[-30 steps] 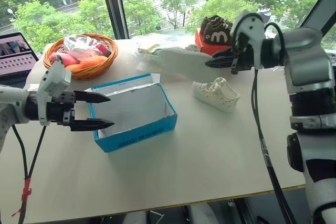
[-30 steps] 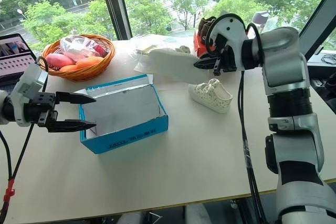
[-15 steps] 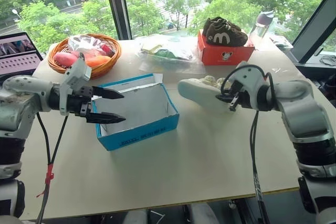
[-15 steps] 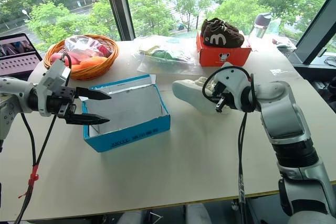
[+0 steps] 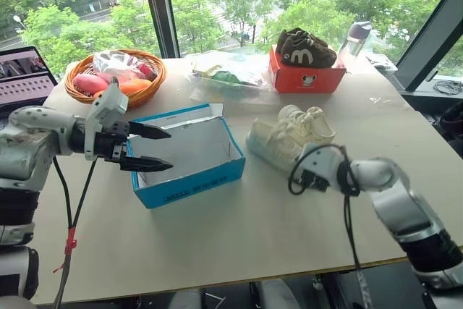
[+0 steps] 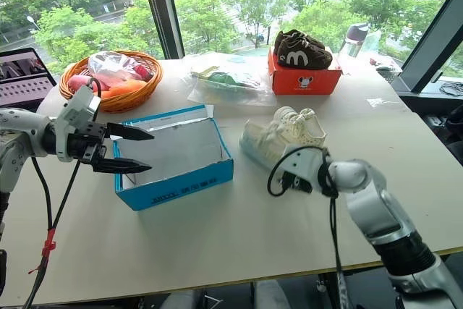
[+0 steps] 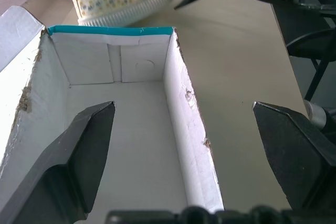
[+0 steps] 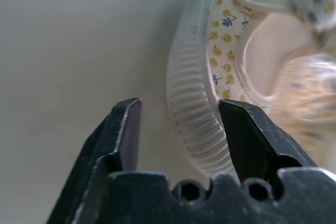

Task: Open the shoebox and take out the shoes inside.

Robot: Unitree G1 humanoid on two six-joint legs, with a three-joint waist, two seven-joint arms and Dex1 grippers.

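Change since earlier frame: right end effector (image 5: pixel 302 176) had carried the second shoe (image 5: pixel 273 144) down from mid-air to the surface (image 5: pixel 239 236), beside its mate (image 5: pixel 309 122); left end effector (image 5: pixel 148 148) had barely shifted.
Right end effector: fingers parted, one on either side of the shoe's ribbed sole edge at the heel in the right wrist view; grip released, shoe resting on the surface.
Left end effector: fingers spread wide, one over the interior and one outside the near wall of the shoebox (image 5: pixel 189 181); nothing clamped.
Shoebox: open, white inside bare, standing left of the shoes.
Shoes: both out, side by side, touching, near the red-orange box (image 5: pixel 305 77).
Stage judged: removal essentially complete; release in hand.
Good practice: draw the right end effector straight back from the heel, fingers kept wide, so the sole was not dragged or tipped.
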